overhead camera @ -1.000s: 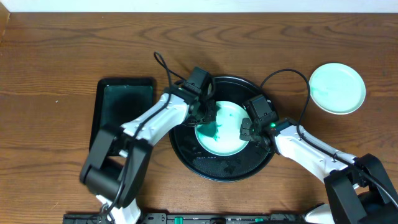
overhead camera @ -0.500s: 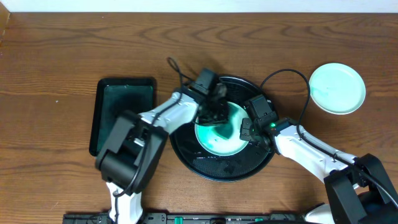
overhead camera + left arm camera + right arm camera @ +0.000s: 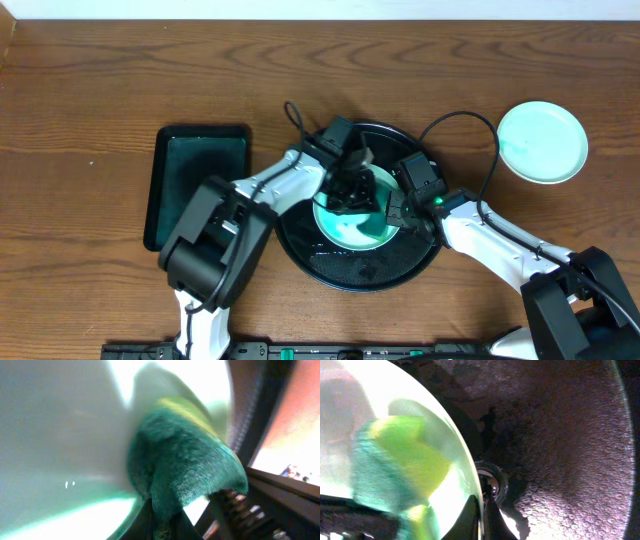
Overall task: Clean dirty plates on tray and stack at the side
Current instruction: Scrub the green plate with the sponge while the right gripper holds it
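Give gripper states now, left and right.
Left gripper: shut on the sponge.
Right gripper: shut on the plate rim.

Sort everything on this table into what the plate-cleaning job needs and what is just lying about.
In the job:
round black tray; mint plate on it, rim pinched by the right gripper; green-and-yellow sponge in the left gripper, pressed on that plate; pale plate set aside at the right.

Lying about:
rectangular black tray at the left, no gripper at it.
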Available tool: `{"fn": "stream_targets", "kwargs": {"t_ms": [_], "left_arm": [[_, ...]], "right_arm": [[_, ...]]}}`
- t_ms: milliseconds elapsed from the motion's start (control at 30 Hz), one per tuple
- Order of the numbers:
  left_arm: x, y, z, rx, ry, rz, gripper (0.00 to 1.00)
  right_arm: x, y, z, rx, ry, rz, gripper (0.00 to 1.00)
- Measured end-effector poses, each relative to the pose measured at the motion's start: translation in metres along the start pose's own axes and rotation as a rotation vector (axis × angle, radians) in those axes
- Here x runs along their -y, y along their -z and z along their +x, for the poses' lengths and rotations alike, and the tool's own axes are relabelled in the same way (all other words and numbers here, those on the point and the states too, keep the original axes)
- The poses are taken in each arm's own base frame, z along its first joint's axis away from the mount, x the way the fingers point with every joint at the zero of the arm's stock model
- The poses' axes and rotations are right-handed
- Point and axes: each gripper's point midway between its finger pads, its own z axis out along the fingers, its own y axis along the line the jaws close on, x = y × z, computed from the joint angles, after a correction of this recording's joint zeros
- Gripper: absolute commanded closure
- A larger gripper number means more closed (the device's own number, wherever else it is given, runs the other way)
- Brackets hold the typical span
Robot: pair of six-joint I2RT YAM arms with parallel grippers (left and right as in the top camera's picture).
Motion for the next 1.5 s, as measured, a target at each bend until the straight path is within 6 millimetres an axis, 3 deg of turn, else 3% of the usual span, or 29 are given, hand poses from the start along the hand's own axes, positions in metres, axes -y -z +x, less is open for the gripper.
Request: {"fn": "stream_targets", "kwargs": {"t_ms": [267,633,800,1133,1333,1500], "left_arm": [[-0.059,0.038,-0.008,0.054,0.072,-0.237,0.93],[-0.097,0.073,-0.024,0.202,0.018,-0.568,0.93],[-0.101,0.081,-0.029,0.241,-0.029,-0.678,0.93],[-0.092,0.074,-0.026,0.165,-0.139,-0.609,0.93],[-0.052,0.042,-0.015,0.100,-0.220,-0.406,0.93],[-0.032,0.023,-0.006,0.066,-0.261,-0.329,0.93]], "right_arm": [[-0.015,0.000,0.008,-0.039,0.015,-0.062,0.99],[-0.016,0.000,0.009,-0.044,0.012,-0.066,0.99],[-0.020,-0.001,0.009,-0.052,0.011,-0.087,0.99],[-0.024,0.000,0.009,-0.056,0.012,-0.101,0.99],[-0.022,0.001,0.009,-0.055,0.011,-0.092,0.99],[-0.013,0.000,0.007,-0.043,0.009,-0.050,0.99]]}}
